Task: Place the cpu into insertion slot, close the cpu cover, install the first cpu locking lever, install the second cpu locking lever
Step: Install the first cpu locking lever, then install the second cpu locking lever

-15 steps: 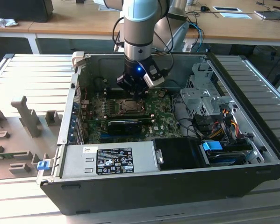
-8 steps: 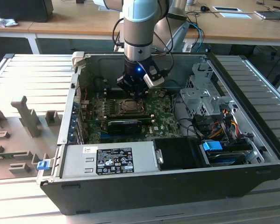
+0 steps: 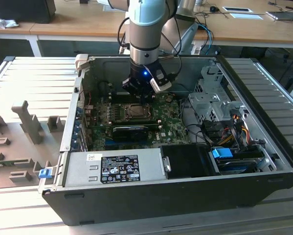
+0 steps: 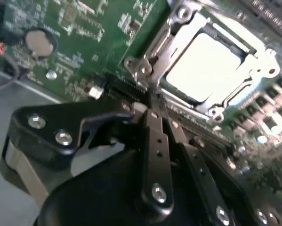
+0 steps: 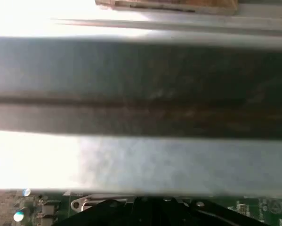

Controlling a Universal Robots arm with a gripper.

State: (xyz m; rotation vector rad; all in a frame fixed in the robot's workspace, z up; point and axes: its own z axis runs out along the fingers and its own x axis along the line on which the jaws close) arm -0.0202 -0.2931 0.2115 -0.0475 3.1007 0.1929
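Note:
The cpu (image 4: 203, 66) lies in the insertion slot (image 3: 135, 111) in the middle of the green motherboard (image 4: 75, 28), its pale face showing. The silvery cpu cover (image 4: 156, 49) lies flat around it, framing the chip. My gripper (image 4: 151, 106) hangs low over the board at the socket's edge, its black fingers drawn together to one tip, holding nothing. That tip is right beside a silvery metal tab (image 4: 135, 65) at the socket's corner. In the exterior view the gripper (image 3: 139, 95) stands just behind the socket, inside the open computer case.
The case's walls (image 3: 80, 105) surround the board. A silvery grey power supply (image 3: 119, 169) lies along the front, and a drive cage (image 3: 212, 105) with cables is on the exterior view's right. A round coin battery (image 4: 38, 41) sits on the board. The first wrist view faces the case wall (image 5: 141, 113).

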